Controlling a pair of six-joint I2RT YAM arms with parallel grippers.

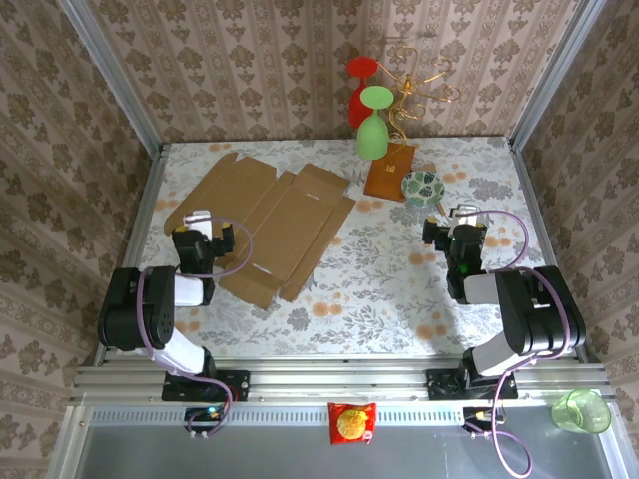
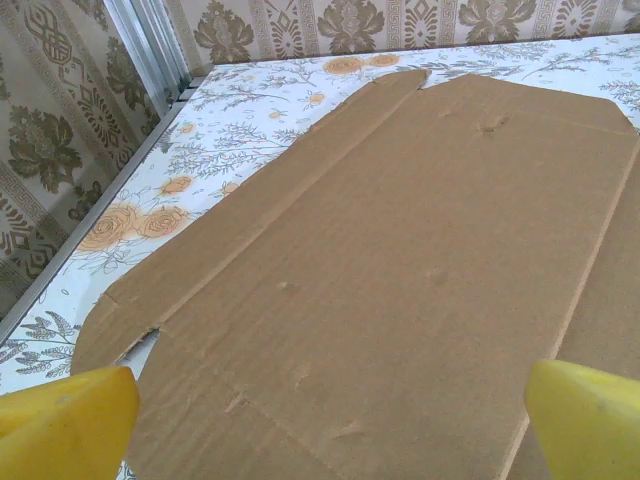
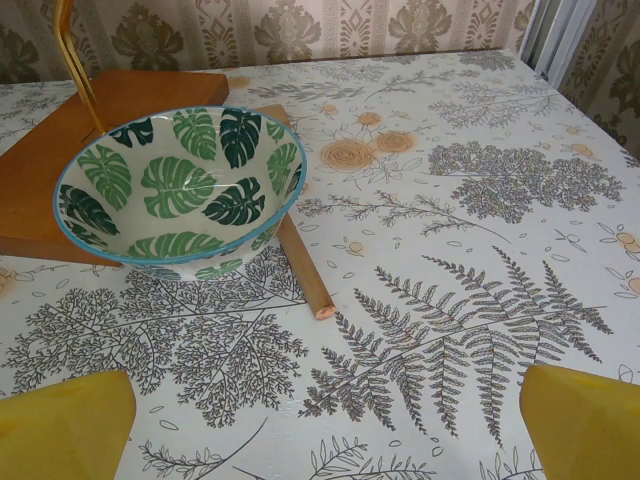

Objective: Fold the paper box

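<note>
One paper box [image 1: 270,225] lies unfolded on the floral table [image 1: 399,289], left of centre. It is a brown sheet with its flaps spread flat and its long side running diagonally.

The left gripper [image 1: 207,224] sits at the box's near-left edge. In the left wrist view its yellow fingers [image 2: 65,425] stand spread wide over the cardboard [image 2: 400,280] and grasp nothing.

Right of the box's far corner is a glossy wooden base [image 1: 389,172] carrying a gold wire rack [image 1: 419,80]. A green glass [image 1: 372,128] and a red glass [image 1: 361,90] hang on it upside down. Farther right of the box, touching that base, is a leaf-patterned bowl [image 1: 422,186].

The right gripper [image 1: 451,222] is well right of the box, just on the near side of the bowl [image 3: 180,190]. Its fingers [image 3: 585,425] are likewise released and empty.
</note>
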